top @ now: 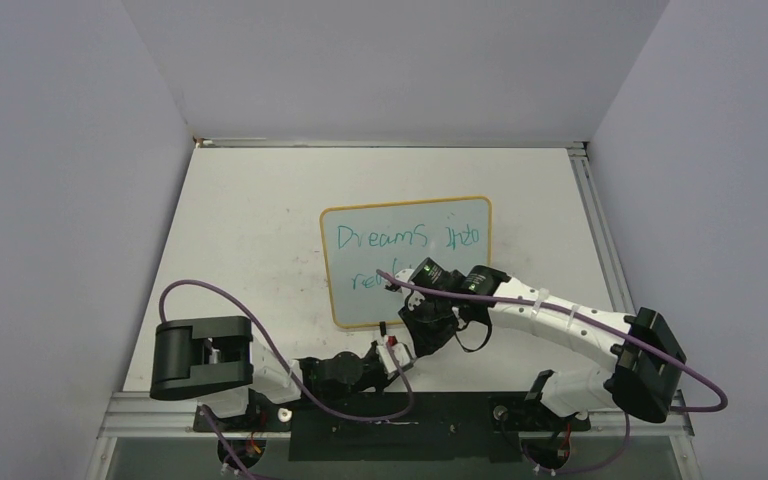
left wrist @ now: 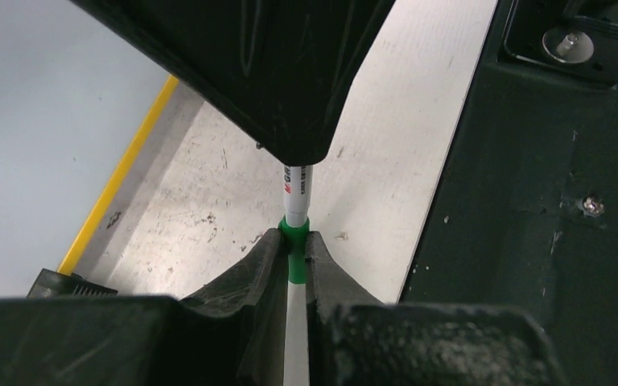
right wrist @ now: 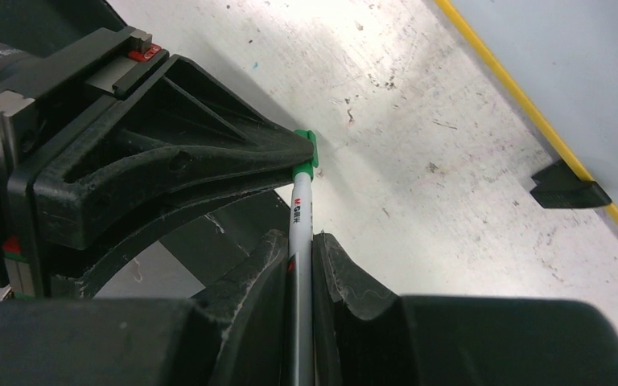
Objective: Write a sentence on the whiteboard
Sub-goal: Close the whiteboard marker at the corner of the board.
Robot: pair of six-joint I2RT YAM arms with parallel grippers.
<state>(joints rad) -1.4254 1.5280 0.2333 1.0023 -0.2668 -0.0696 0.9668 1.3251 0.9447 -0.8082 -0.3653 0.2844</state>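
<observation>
1. The marker (right wrist: 300, 213) is a thin, stiff, light plastic stick with a smooth barrel, so I judge it can slip or twist if pinched loosely. The safest hold is mid-barrel, well back from the tip, with the green cap (left wrist: 294, 229) taken at its collar.
2. My right gripper (right wrist: 302, 241) is closed narrow on the white barrel, with the pads pressed on both sides of it.
3. My left gripper (left wrist: 294, 241) is closed just as narrow on the green cap end, so the marker is bridged between my two hands, tip to tip.
4. I judge this to be a pull or push along the marker's length. I cannot tell whether the cap is seated or partly off.
5. The whiteboard (top: 350, 300) lies flat on the table (top: 250, 220), just beyond my hands. It is rigid and light on its small black foot (right wrist: 567, 189), so I judge it would slide if nudged.
6. The sentence (top: 400, 238) sits on it in green. The upper line reads roughly "Dreams into", and my right arm hides most of the lower line.
7. My right arm reaches in from the right, stretched low across the board's near edge, with the wrist bent down toward the table.
8. My left arm is folded close to its base, with the forearm low and pointing right to meet the other hand in front of the board.
</observation>
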